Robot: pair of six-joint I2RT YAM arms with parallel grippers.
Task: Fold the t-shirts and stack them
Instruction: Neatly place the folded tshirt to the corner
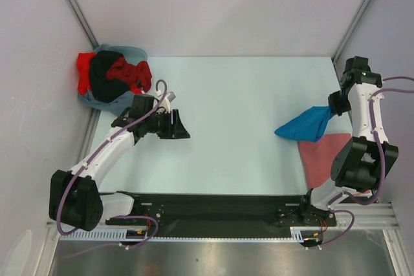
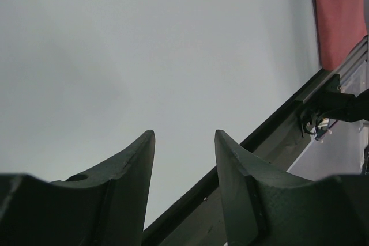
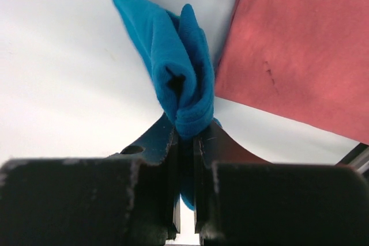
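**Findings: blue shirt gripped over the table's right side, one shirt laid flat, three unsorted**

The bright blue t-shirt (image 3: 179, 84) was bunched and hanging from the right gripper (image 3: 184, 136), whose fingers were pinched nearly together on a fold of the cloth. It hung above the right side of the table (image 1: 239, 95), tapering to the gripper and widening toward the table's middle. Whether its lower end touched the table surface could not be told.

Just beside it, toward the table's near right corner, the dull pinkish-red t-shirt (image 1: 321, 156) lay spread flat. In the overhead view the blue cloth met its far edge, and the right arm covered its right-hand portion.

At the table's far left corner, three garments lay heaped. The grey-blue t-shirt (image 1: 97, 100) was at the bottom, the black t-shirt (image 1: 102, 77) on top of it, and the bright red t-shirt (image 1: 85, 70) at the left side. More red cloth lay across the black. Whether it was the same garment could not be told.

The left gripper (image 2: 184, 133) stood over bare table just inward of that heap. Its fingers were parted to a moderate gap and held nothing.

A black rail (image 1: 213, 206) ran along the table's near edge.
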